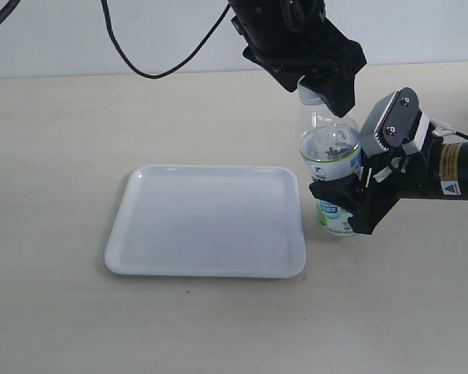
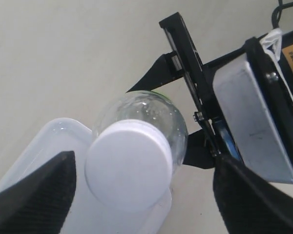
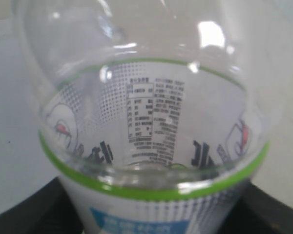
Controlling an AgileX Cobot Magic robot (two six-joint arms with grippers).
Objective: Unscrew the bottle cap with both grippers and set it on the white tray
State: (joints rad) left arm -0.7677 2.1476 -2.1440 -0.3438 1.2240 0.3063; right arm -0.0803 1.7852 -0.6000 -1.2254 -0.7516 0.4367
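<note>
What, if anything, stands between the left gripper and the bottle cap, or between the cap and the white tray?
Nothing visible. The left gripper is open with a finger on either side of the bottle cap, only air between. The white tray lies right beside the bottle, which the right gripper holds.

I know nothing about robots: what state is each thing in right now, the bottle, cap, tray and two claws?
Small clear plastic bottle: upright, gripped at its label.
Round white plastic cap: on the neck, not gripped.
Flat glossy white tray: nothing on it.
All-black left gripper: open, fingers either side of the cap.
Black-and-grey right gripper: shut on the bottle.
</note>
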